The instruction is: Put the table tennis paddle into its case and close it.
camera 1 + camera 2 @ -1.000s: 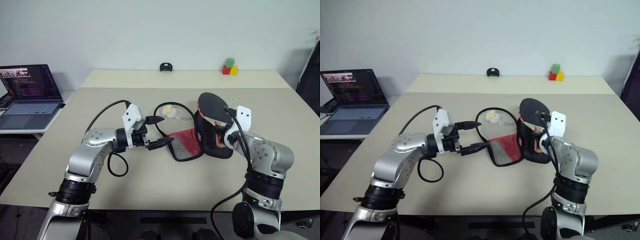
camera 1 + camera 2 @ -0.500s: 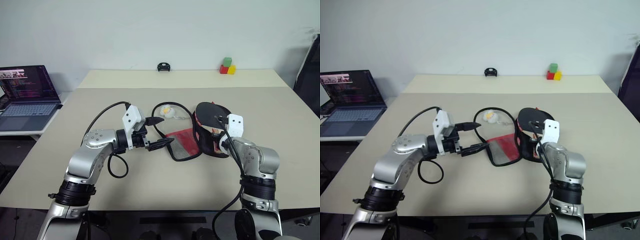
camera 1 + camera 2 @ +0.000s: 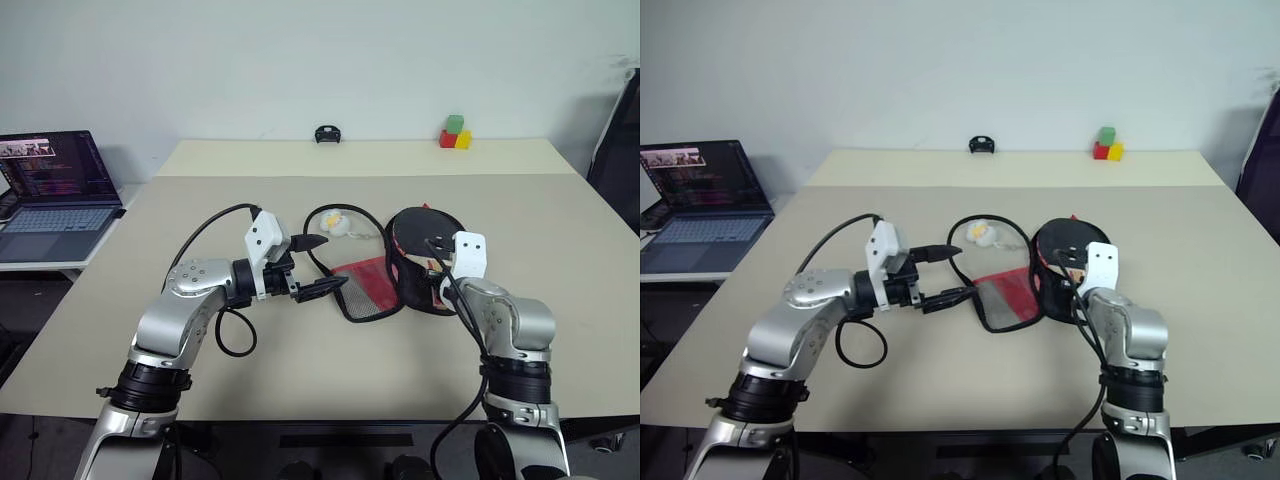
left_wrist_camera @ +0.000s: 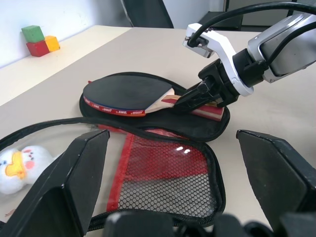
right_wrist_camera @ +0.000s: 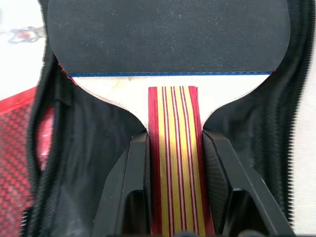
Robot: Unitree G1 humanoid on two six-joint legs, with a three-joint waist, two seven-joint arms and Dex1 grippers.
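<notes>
The case point(image 3: 366, 288) lies unzipped on the table, its red mesh flap point(image 4: 163, 173) spread toward my left arm. In the case's black half point(image 4: 207, 126) lies the table tennis paddle point(image 3: 425, 228), flat, black face up. My right gripper point(image 5: 175, 140) is shut on the paddle's striped handle point(image 5: 173, 148), low over the near end of the case; it also shows in the left wrist view point(image 4: 197, 98). My left gripper point(image 3: 318, 265) hovers open at the flap's left edge, holding nothing; its lower finger is close to the zip edge.
A small white plush with a yellow patch point(image 3: 337, 224) lies at the far end of the flap. A laptop point(image 3: 50, 190) stands on a side table at the left. Coloured blocks point(image 3: 455, 133) and a small black object point(image 3: 327, 134) sit on the far table.
My right gripper has come down and tipped the paddle from steeply raised to flat inside the case's black half. The left arm has kept still.
</notes>
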